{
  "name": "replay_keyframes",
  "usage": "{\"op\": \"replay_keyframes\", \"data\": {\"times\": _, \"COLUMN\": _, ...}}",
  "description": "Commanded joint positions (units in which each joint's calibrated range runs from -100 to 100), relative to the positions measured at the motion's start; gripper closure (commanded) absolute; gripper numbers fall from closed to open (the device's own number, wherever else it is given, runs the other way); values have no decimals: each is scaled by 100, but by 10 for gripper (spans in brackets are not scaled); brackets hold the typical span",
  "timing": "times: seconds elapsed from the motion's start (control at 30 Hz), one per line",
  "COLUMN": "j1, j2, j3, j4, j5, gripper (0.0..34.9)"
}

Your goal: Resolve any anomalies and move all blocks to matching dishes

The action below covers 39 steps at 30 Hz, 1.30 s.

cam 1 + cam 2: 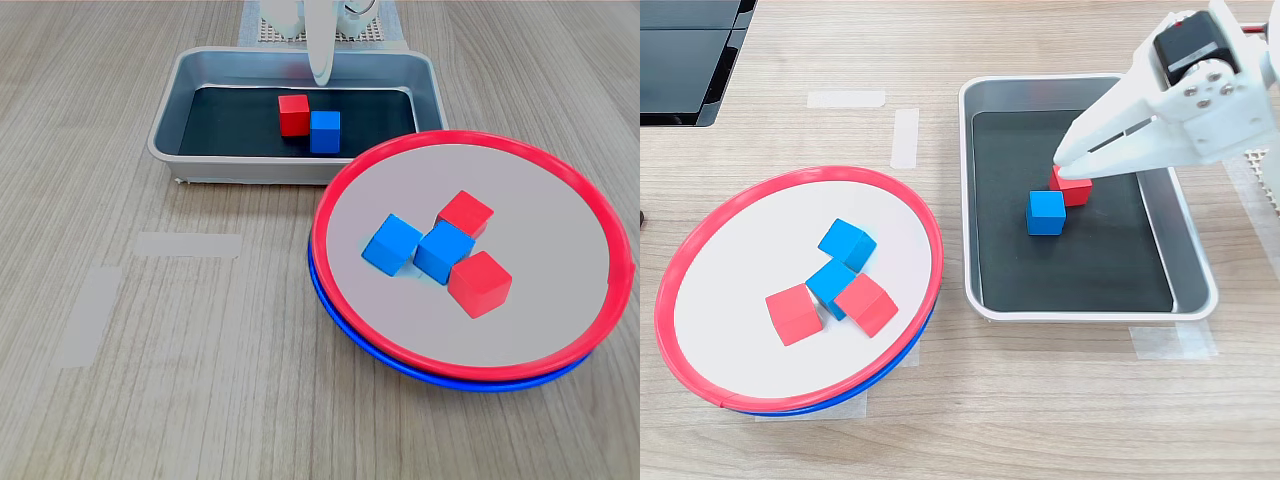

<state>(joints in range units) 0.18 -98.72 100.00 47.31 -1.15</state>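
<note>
Stacked dishes first, then sorting.
Nearest, the red-rimmed round plate (560, 165) sits nested on the blue-rimmed plate (440, 372), holding two red and two blue cubes; beyond, the grey metal tray (165, 125) keeps one red cube (294, 114) touching one blue cube (325, 131). The white hand (1068, 160) hovers there, apparently closed and empty; unstacking likely comes next.

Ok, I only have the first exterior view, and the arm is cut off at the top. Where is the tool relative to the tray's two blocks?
Observer: In the second exterior view the tool overlaps the red block in the tray with its tip; the blue block is uncovered.
Operator: Open or shut?
Observer: Unclear; its fingers show only a thin slit between them.
Operator: Anything beyond the dishes?
Observer: A dark flat object at the second exterior view's top left corner.
</note>
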Motion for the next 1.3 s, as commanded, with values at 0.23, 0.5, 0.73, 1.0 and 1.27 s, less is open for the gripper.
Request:
{"op": "replay_keyframes", "data": {"times": 0.23, "j1": -286, "j2": 1484, "j3": -801, "j4": -666, "j5": 781, "gripper": 346}}
{"op": "replay_keyframes", "data": {"times": 0.5, "j1": -775, "j2": 4350, "j3": -3359, "j4": -335, "j5": 1289, "gripper": 282}}
{"op": "replay_keyframes", "data": {"times": 0.73, "j1": -1095, "j2": 6857, "j3": -5453, "j4": -278, "j5": 1324, "gripper": 265}}
{"op": "replay_keyframes", "data": {"times": 1.0, "j1": -1274, "j2": 8546, "j3": -6973, "j4": 119, "j5": 1407, "gripper": 247}}
{"op": "replay_keyframes", "data": {"times": 1.27, "j1": -1321, "j2": 9305, "j3": -7328, "j4": -253, "j5": 1431, "gripper": 260}}
